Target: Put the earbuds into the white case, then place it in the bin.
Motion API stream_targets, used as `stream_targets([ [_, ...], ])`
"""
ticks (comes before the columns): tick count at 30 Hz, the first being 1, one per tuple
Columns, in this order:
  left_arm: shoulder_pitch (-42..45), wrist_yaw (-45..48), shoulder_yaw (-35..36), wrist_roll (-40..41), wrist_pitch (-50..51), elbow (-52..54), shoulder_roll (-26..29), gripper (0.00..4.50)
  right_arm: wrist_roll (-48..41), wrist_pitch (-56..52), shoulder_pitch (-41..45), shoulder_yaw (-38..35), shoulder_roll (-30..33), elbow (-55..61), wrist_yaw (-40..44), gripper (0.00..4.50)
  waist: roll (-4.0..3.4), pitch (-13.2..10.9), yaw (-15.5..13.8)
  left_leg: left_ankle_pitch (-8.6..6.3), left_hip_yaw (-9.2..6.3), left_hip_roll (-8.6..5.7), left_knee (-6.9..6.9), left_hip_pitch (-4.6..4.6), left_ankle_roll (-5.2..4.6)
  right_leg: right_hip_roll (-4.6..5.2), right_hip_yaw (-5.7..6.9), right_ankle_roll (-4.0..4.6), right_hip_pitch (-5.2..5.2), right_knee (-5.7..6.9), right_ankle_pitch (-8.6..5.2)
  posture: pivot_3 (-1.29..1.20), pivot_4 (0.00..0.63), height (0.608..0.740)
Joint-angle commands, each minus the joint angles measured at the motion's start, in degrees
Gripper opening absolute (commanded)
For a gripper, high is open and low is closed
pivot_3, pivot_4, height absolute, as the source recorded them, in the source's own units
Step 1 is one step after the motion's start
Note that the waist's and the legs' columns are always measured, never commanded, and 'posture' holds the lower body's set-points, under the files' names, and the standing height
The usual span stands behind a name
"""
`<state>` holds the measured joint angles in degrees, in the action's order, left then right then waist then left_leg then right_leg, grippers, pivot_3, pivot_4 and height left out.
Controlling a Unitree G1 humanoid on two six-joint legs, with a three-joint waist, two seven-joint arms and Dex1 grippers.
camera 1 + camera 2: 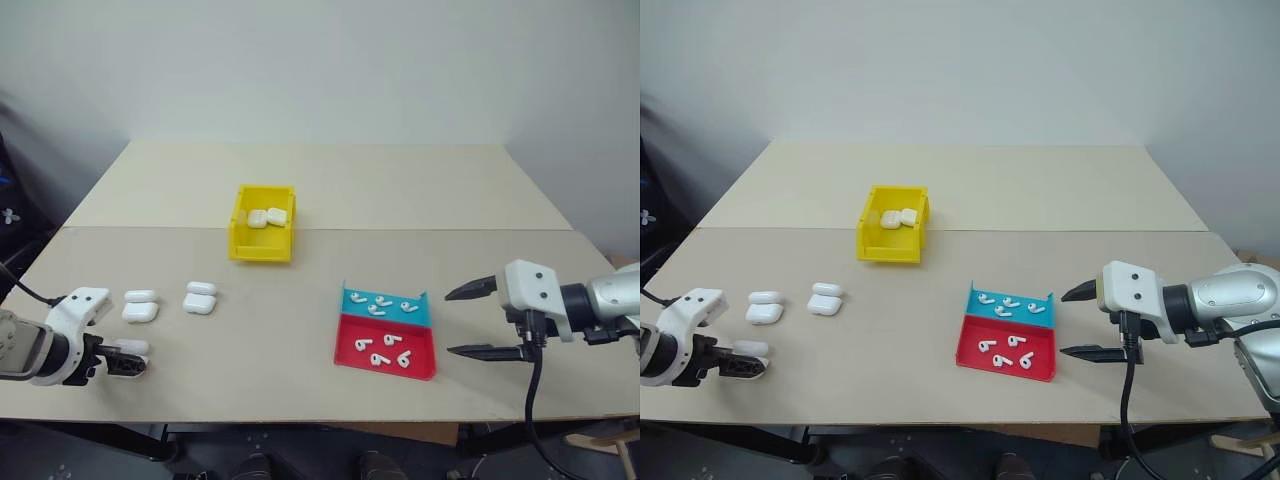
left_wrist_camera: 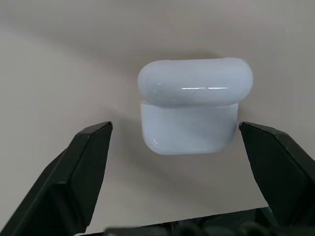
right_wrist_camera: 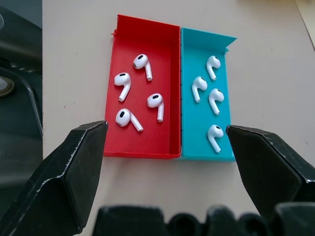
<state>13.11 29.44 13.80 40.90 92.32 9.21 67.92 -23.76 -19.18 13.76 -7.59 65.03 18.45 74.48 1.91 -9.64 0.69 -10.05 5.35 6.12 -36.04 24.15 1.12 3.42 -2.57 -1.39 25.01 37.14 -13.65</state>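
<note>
We see a white case (image 2: 189, 105) lying on the table (image 2: 59, 59), lid slightly raised. Our left gripper (image 2: 182, 162) has its two black fingers (image 2: 74, 172) spread wide, flanking it without touching.

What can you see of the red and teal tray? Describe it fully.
The tray is a flat plastic piece lying on the table, split into a red half and a teal half by a low wall. Each half holds four small white earbuds. The open right gripper hovers beside it, not touching.

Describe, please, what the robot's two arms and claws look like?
Each arm ends in a white, boxy wrist housing carrying two pointed black fingers. The right claw sits on a silver-grey forearm with a black cable hanging below. The left claw has a black collar behind its housing and a thin black cable.
</note>
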Motion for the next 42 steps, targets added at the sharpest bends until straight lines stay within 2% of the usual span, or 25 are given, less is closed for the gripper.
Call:
stream_targets([
  [1,1.54,-2.22,-0.57,0.31,0.18,-0.73,-0.73,4.5,-0.09,0.25,-0.02,-2.12,0.34,0.56,-0.8,4.45,0.0,0.0,-0.02,0.0,0.0,0.0,-0.01,0.0,0.0,0.0,0.0,0.0,0.0,0.0,0.0,0.0,0.15,0.74],
  [9,3.88,-5.91,-2.76,-0.14,0.18,-2.09,-3.19,4.5,-0.44,0.09,0.16,-1.92,0.35,0.8,-1.42,4.45,-0.08,0.06,-0.18,0.0,-0.09,-0.04,-0.08,-0.03,0.0,0.0,0.01,-0.03,-0.1,0.03,0.02,0.0,0.15,0.74],
  [15,3.98,-6.45,-4.4,-0.27,0.18,-1.98,-2.2,4.5,-0.61,-0.17,-0.29,-1.98,0.41,1.21,-1.68,4.45,-0.14,0.09,-0.24,0.01,-0.23,-0.1,-0.15,-0.12,0.0,-0.01,0.02,-0.03,-0.2,0.09,0.03,0.0,0.15,0.74],
  [18,3.43,-6.71,-4.95,-0.5,0.18,-1.61,-2.24,3.87,-0.31,0.07,-0.1,-1.66,0.32,1.01,-1.84,4.5,-0.13,0.1,-0.2,0.01,-0.28,-0.11,-0.16,-0.17,0.0,-0.01,0.02,-0.05,-0.27,0.09,0.03,0.0,0.15,0.74],
  [21,3.26,-6.91,-5.17,-0.38,0.18,-1.12,-2.39,2.92,0.11,0.42,0.02,-1.25,0.22,0.71,-1.97,4.5,-0.13,0.1,-0.19,0.01,-0.28,-0.12,-0.17,-0.18,0.0,0.0,0.03,-0.05,-0.3,0.08,0.03,0.0,0.15,0.74],
  [22,3.25,-6.98,-5.31,-0.46,0.18,-0.92,-2.38,2.78,0.22,0.54,0.03,-1.15,0.19,0.64,-2.01,4.5,-0.13,0.1,-0.19,0.01,-0.28,-0.12,-0.17,-0.18,0.0,0.0,0.02,-0.05,-0.31,0.08,0.03,0.0,0.15,0.74],
  [27,3.47,-7.15,-4.99,-1.26,0.18,-0.02,-2.12,2.79,0.54,1.04,0.58,-0.65,-0.12,0.05,-2.17,4.5,-0.13,0.1,-0.19,0.01,-0.29,-0.12,-0.17,-0.19,0.0,0.0,0.02,-0.05,-0.32,0.08,0.03,0.0,0.15,0.74],
  [31,4.07,-6.64,-0.52,-2.12,0.18,4.74,-0.35,2.79,0.52,1.07,1.25,-0.89,-0.08,-0.27,-2.09,4.5,-0.1,0.09,-0.15,0.01,-0.3,-0.12,-0.19,-0.19,0.0,0.0,0.03,-0.06,-0.34,0.08,0.03,0.0,0.15,0.74],
  [36,4.1,2.17,10.9,2.42,-4.82,15.81,3.57,2.79,-0.57,0.25,3.76,-1.87,0.99,-1.49,-0.95,4.5,0.08,0.05,0.03,0.0,-0.3,-0.12,-0.19,-0.06,0.01,0.01,0.05,-0.06,-0.23,0.05,0.02,0.0,0.15,0.74],
  [37,5.02,3.59,12.11,3.42,-5.75,16.75,3.35,2.79,-0.69,0.13,4.39,-1.85,1.12,-1.94,-0.67,4.5,0.06,0.05,0.01,0.0,-0.3,-0.12,-0.18,-0.04,0.01,0.02,0.04,-0.06,-0.21,0.02,0.02,0.0,0.15,0.74],
  [39,8.04,7.31,15.09,8.0,-10.82,19.72,-1.21,2.79,-0.75,-0.17,5.8,-1.49,1.8,-2.6,0.34,4.5,0.03,0.07,-0.22,0.0,-0.28,-0.14,-0.19,-0.04,0.01,0.03,0.04,-0.07,-0.22,0.02,0.02,0.0,0.15,0.74],
  [42,12.35,9.31,13.14,11.6,-17.56,21.86,-8.29,2.79,-0.85,-0.68,7.76,-0.95,2.55,-3.18,1.38,4.5,-0.07,0.13,-0.69,0.0,-0.32,-0.14,-0.27,-0.07,0.01,0.03,0.1,-0.08,-0.35,0.01,0.02,0.0,0.15,0.74],
])
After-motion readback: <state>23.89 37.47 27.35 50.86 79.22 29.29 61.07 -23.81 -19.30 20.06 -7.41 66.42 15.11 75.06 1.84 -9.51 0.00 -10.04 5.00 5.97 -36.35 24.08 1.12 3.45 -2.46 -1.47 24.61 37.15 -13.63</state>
